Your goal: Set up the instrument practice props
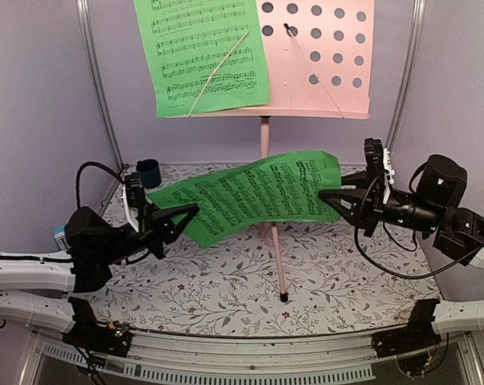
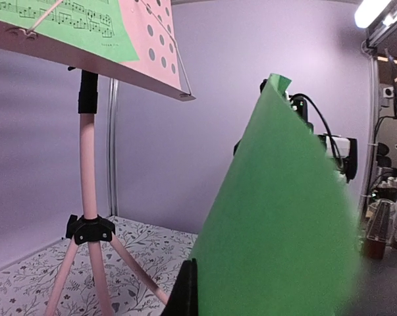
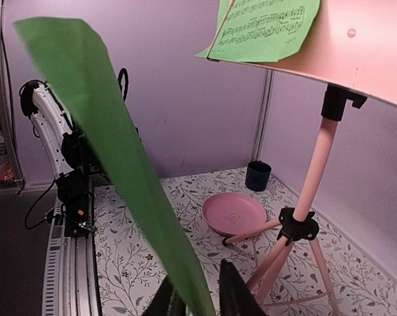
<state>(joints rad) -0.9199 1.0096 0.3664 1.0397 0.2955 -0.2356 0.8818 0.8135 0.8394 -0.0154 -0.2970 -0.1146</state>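
Sheet-music page (image 1: 242, 196), green, one of two: hung in the air above the table (image 1: 225, 293), stretched sideways from one gripper to the other. Crossed in front of the stand's pole, below the desk. Faced printed side up and bowed gently along its length.

Left gripper (image 1: 184, 213): clamped tight on the page's left edge. Showed in its own wrist view as one dark finger (image 2: 188, 289) against the foot of the green sheet, with the other finger hidden behind the paper.

Right gripper (image 1: 326, 196): met the page's right edge. Showed in its own wrist view as two dark fingers (image 3: 241, 293) with the sheet passing between them. Could not tell whether pressed on the paper or just off it.

Music stand (image 1: 325, 68), pink, on a tripod: stood upright at the back of the table, feet on the floral surface. Carried the other page (image 1: 201, 52) on the left half of its perforated desk, under a thin retaining arm (image 1: 217, 72) lying slantwise across the notes.

Dark blue cup (image 1: 149, 171): sat at the rear left corner of the table.

Pink disc (image 3: 234, 212): lay flat on the table, just beside the tripod legs and near the cup.
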